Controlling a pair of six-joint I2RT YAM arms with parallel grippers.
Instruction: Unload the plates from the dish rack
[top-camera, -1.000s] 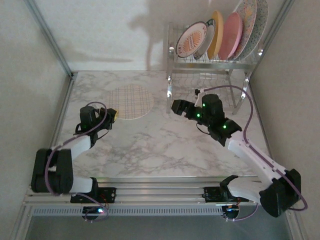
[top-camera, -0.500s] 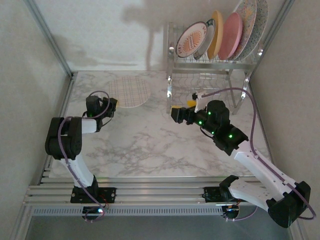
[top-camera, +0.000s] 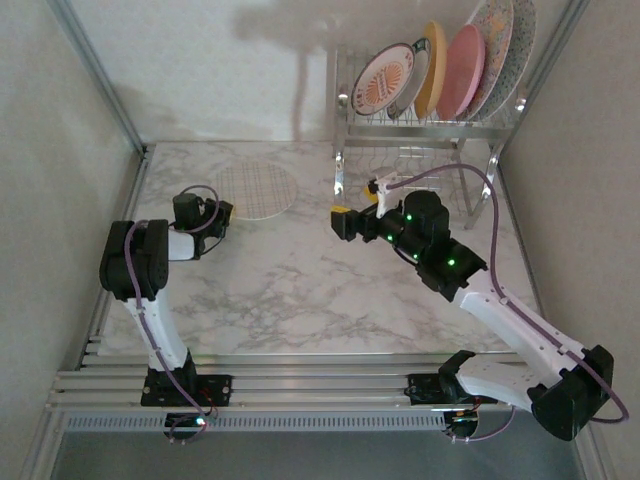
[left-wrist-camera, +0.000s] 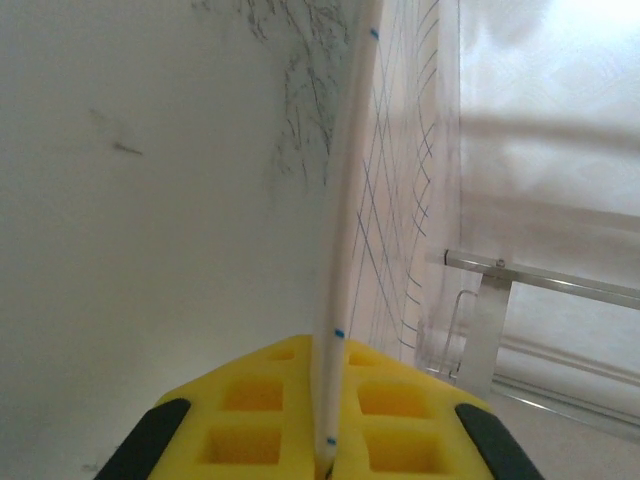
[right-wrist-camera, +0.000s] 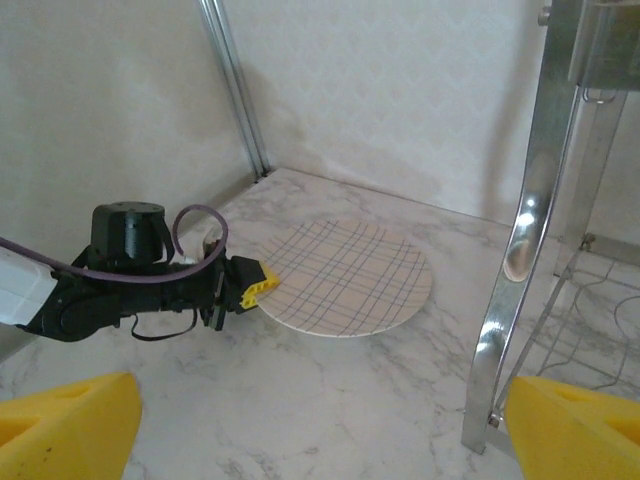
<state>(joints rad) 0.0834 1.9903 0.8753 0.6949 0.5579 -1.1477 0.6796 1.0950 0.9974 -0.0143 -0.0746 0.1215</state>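
The dish rack (top-camera: 430, 128) stands at the desk's (top-camera: 300, 290) back right corner, with the sunburst plate (top-camera: 383, 80), yellow-orange plate (top-camera: 432, 55), pink plate (top-camera: 462, 70) and speckled plate (top-camera: 500, 45) leaning in its upper shelf. The left gripper (top-camera: 225, 211) pinches the rim of a plaid plate (top-camera: 258, 189) lying near the back left. If it withdraws unopened, it would drag that plate. The right gripper (top-camera: 340, 222) gapes wide beside the rack's front left leg, and a careless rise could knock the rack.

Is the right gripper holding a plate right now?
No, the right gripper has its yellow fingers wide apart with nothing between them; the plaid plate lies further off, at the left gripper.
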